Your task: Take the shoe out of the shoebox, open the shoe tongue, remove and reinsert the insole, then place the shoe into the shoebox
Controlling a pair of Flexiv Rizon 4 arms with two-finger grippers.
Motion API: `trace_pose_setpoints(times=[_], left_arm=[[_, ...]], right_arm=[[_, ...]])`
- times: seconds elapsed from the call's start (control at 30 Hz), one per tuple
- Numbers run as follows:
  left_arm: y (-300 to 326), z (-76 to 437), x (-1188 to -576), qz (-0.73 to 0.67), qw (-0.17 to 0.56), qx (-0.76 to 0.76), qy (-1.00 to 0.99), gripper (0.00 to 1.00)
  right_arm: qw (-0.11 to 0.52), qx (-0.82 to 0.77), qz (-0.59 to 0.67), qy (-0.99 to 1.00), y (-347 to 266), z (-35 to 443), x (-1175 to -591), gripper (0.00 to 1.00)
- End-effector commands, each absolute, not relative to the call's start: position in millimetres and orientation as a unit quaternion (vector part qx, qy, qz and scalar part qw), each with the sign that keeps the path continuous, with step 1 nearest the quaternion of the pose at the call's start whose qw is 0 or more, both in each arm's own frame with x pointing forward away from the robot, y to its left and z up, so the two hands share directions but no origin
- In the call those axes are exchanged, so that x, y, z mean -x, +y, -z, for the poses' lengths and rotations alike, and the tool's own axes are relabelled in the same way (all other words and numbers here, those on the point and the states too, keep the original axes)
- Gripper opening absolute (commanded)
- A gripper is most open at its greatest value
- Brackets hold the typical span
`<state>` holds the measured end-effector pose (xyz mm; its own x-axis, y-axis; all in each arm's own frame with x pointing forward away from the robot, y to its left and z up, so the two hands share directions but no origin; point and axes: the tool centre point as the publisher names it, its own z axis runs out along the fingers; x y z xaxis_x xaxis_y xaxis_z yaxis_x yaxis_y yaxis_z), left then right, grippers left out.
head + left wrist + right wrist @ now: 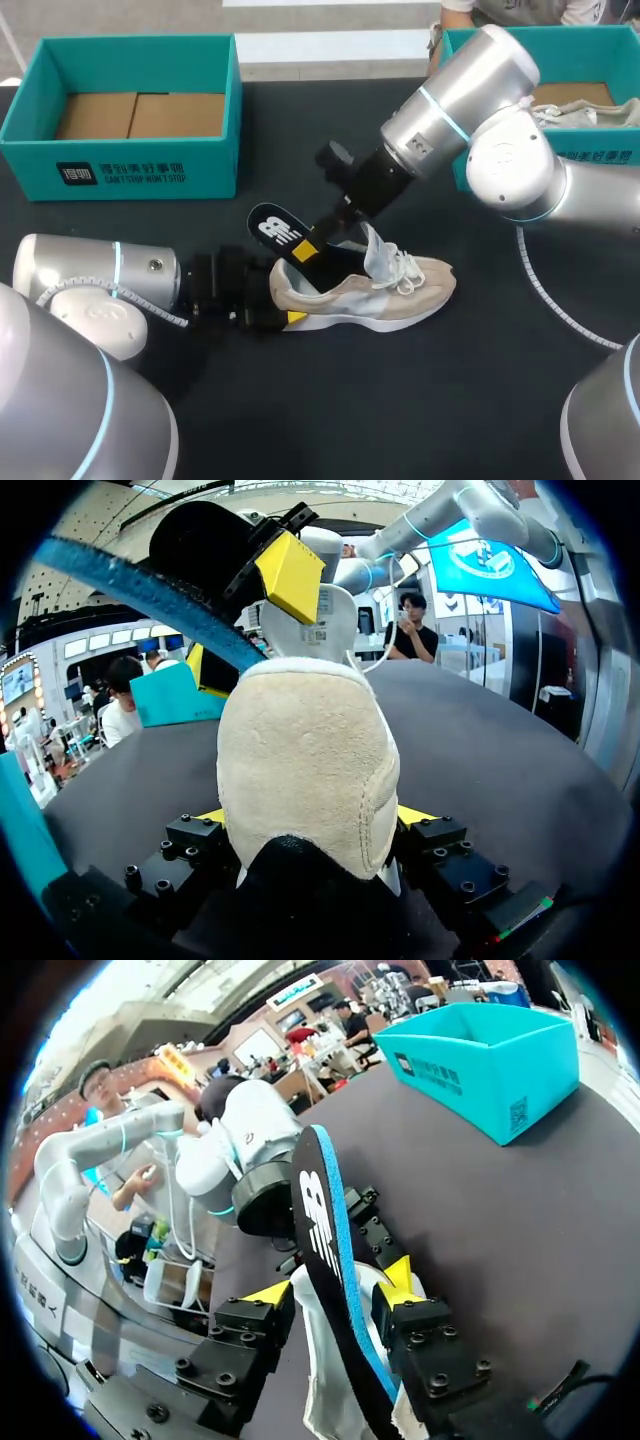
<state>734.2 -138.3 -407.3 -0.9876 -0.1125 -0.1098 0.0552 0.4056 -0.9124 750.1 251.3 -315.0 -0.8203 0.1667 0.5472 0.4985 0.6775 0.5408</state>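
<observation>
1. The shoe [370, 290] lies on its sole at the table's [480, 400] centre, heel to 9 o'clock and toe to 3 o'clock. It is outside both boxes, and its tongue [378, 250] is lifted.
2. The left gripper [310, 818] clamps the heel from both sides, its fingers held wide by it, and pins the shoe down.
3. The right gripper [335, 1285] is closing on the insole [318, 1210], about half open, with one finger to each face. The insole's heel end rises toward 10 o'clock and its front end sits inside the shoe.
4. The step looks like the insole's removal or its return; I cannot tell which.
5. To do it well, move along the insole's own slant: toward 10 o'clock to draw it out, toward 4 o'clock to seat it.
6. Keep the heel clamp firm so the shoe does not drag or tip.
7. Stay behind the tongue and laces [405, 270]; a twist could fold the front end.
8. The left box [120, 165] at 10 o'clock seems the likely destination.
</observation>
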Motion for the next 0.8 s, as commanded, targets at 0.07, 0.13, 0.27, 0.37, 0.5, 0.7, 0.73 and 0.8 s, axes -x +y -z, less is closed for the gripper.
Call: trace_pose_setpoints(times=[0.07, 0.13, 0.27, 0.37, 0.5, 0.7, 0.73, 0.8], left_arm=[[-139.2, 406.9, -734.2, 0.543, 0.076, 0.017, 0.836, 0.0], [-139.2, 406.9, -734.2, 0.543, 0.076, 0.017, 0.836, 0.0], [-139.2, 406.9, -734.2, 0.543, 0.076, 0.017, 0.836, 0.0], [-139.2, 406.9, -734.2, 0.543, 0.076, 0.017, 0.836, 0.0], [-139.2, 406.9, -734.2, 0.543, 0.076, 0.017, 0.836, 0.0], [-139.2, 406.9, -734.2, 0.543, 0.076, 0.017, 0.836, 0.0], [-139.2, 406.9, -734.2, 0.543, 0.076, 0.017, 0.836, 0.0], [-139.2, 406.9, -734.2, 0.543, 0.076, 0.017, 0.836, 0.0]], right_arm=[[0.235, 0.182, 0.349, -0.889, 255.9, 316.0, -753.2, 0.0], [0.236, 0.177, 0.352, -0.888, 256.8, 314.2, -753.4, 0.0], [0.235, 0.167, 0.379, -0.879, 261.3, 303.2, -754.5, 0.0], [0.233, 0.157, 0.409, -0.868, 267.7, 289.6, -756.5, 0.0], [0.228, 0.154, 0.45, -0.85, 279.0, 268.9, -763.1, 0.0], [0.225, 0.169, 0.494, -0.823, 296.3, 242.0, -780.7, 0.0], [0.224, 0.172, 0.496, -0.821, 300.3, 237.3, -784.4, 0.0], [0.21, 0.184, 0.5, -0.82, 306.8, 227.8, -791.1, 0.0]])
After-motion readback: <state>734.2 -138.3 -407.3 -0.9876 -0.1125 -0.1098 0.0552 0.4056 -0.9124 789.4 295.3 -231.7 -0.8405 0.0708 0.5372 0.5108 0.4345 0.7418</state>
